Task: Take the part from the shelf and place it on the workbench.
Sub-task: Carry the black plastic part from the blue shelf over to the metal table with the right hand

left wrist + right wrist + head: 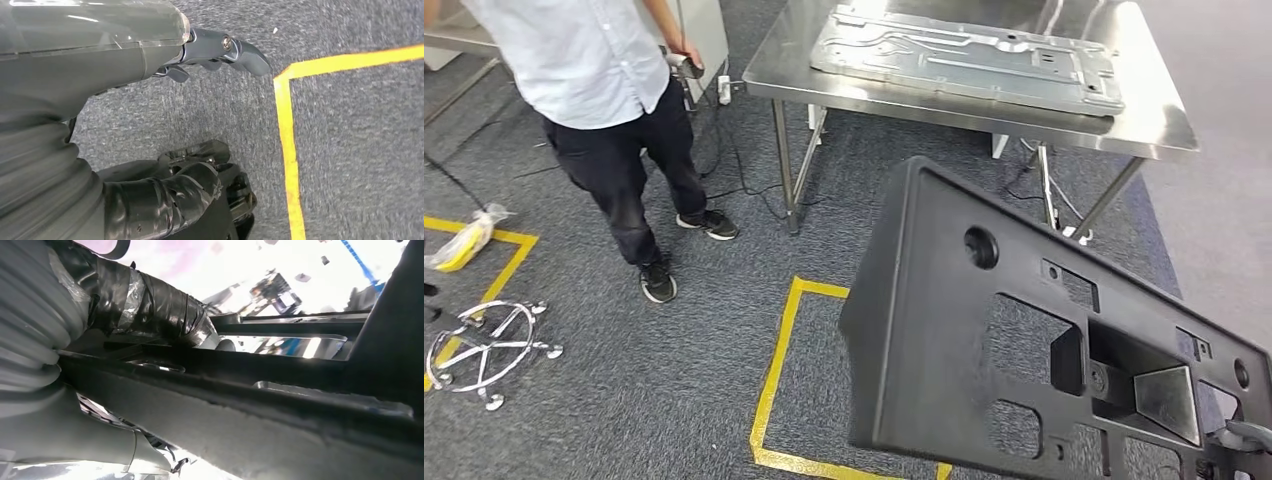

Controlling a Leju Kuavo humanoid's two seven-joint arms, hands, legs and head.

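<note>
A large black plastic part [944, 330] with several cut-outs hangs tilted in the lower right of the head view, over the carpet. My right hand [1246, 435] grips it at its lower right corner. In the right wrist view that hand [75, 365] has its taped thumb [160, 305] laid over the part's edge [280, 405]. The steel workbench [894, 95] stands ahead, beyond the part. My left hand [125, 65] hangs above the carpet holding nothing, fingers [240, 52] stretched out and apart from the thumb.
A grey stamped metal panel [969, 55] lies on the workbench. A person [614, 110] stands at the left near the bench corner. A yellow tape square [774, 370] marks the carpet. A chrome chair base [484, 345] and a yellow bag [464, 240] lie far left.
</note>
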